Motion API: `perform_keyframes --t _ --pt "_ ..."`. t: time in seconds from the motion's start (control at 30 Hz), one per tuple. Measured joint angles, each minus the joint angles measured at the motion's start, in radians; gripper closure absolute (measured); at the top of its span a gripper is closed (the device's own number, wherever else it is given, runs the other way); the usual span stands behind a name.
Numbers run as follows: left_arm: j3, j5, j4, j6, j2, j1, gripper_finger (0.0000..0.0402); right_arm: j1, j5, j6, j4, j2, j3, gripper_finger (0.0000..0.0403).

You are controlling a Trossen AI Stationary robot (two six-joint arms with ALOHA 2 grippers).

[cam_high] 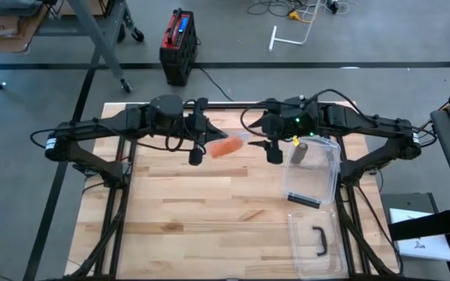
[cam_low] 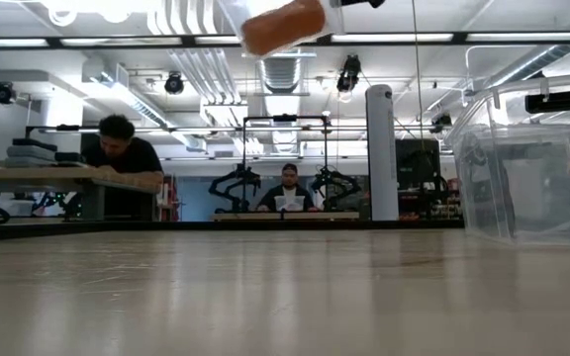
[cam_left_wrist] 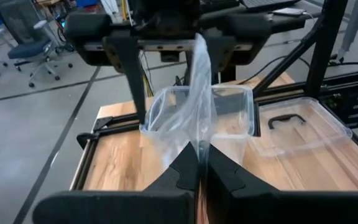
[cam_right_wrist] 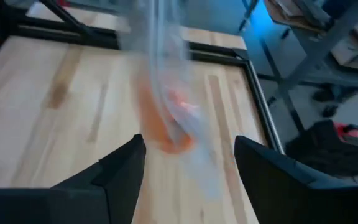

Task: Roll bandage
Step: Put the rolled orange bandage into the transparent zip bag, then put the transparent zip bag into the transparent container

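An orange bandage roll (cam_high: 225, 147) sits inside a clear plastic bag (cam_left_wrist: 191, 112), held high above the far middle of the table. The low view shows the roll (cam_low: 283, 25) well clear of the tabletop. My left gripper (cam_high: 198, 154) is shut on the bag at its left end. Facing it from the right, my right gripper (cam_high: 274, 152) is open, one finger on either side of the bag's other end (cam_left_wrist: 199, 46). In the right wrist view the roll (cam_right_wrist: 166, 118) is blurred ahead of the open fingers. My left gripper pinches the bag's clear film (cam_left_wrist: 197, 140) between its two shut fingers. The fingers come roughly level from the table's left side. The bag is lifted clear of the table and stretches from the fingers toward my right gripper.
A clear plastic container (cam_high: 315, 168) stands at the table's right, just beyond my right gripper, and shows in the low view (cam_low: 532, 158). Its lid (cam_high: 319, 242), with a black handle, lies nearer the front right corner. Bare wood lies left and front.
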Motion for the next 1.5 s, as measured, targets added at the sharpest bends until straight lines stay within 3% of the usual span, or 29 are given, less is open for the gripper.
perform_keyframes --t 0.47,0.63,0.8,1.0,1.17,1.33,1.5 --pt "0.000 0.003 0.005 0.000 0.001 -0.009 0.0401 0.000 -0.044 -0.063 0.071 0.023 -0.014 0.0166" --pt "0.000 0.061 0.006 0.001 0.001 -0.014 0.0401 0.000 -0.053 -0.111 0.102 0.035 -0.013 0.0193" --pt "0.000 0.062 0.010 0.002 0.001 -0.016 0.0401 0.000 -0.160 -0.100 0.107 0.043 -0.013 0.0226" --pt "0.000 0.063 0.013 0.026 0.001 -0.021 0.0401 0.000 -0.202 -0.082 0.109 0.046 -0.013 0.0308" --pt "0.000 0.064 0.013 0.053 0.001 -0.021 0.0401 -0.002 -0.169 -0.084 0.107 0.046 -0.013 0.0394" --pt "0.000 0.034 -0.046 0.079 -0.016 -0.020 0.0379 -0.002 -0.084 -0.079 0.016 0.044 0.010 0.0397" --pt "0.001 -0.136 -0.153 0.082 -0.080 -0.019 0.0324 -0.002 -0.011 -0.020 -0.253 0.039 0.141 0.0400"
